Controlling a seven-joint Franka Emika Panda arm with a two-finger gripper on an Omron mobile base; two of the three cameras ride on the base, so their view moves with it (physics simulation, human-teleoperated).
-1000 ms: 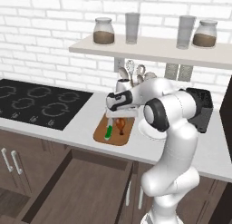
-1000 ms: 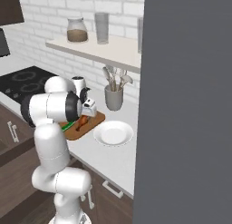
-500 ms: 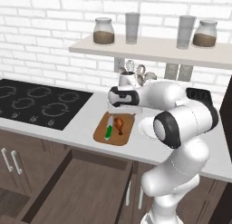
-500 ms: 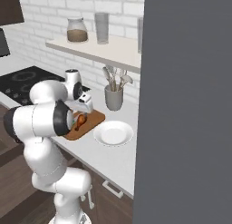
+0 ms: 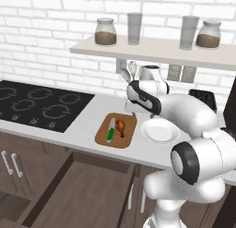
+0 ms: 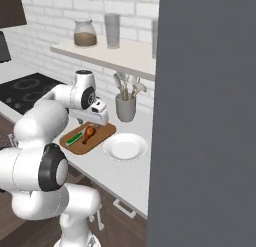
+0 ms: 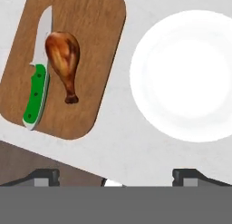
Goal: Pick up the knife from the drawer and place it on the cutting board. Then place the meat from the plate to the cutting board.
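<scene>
The gripper [image 7: 115, 177] hangs empty with its tips wide apart. Below it, the green-handled knife [image 7: 37, 87] and brown chicken drumstick [image 7: 64, 60] lie on the light-brown wooden cutting board [image 7: 93, 46], beside the round white plate [image 7: 188, 75].

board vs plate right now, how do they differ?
The light-brown wooden rectangular cutting board carries the green-handled knife and the brown drumstick; the round white plate is bare. The board lies nearer the cooktop, the plate nearer the utensil cup. Both lie flat on the counter, apart.

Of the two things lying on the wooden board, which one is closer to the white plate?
The brown roasted drumstick. It lies between the green-handled knife and the round white plate; the knife sits along the board's far edge from the plate.
</scene>
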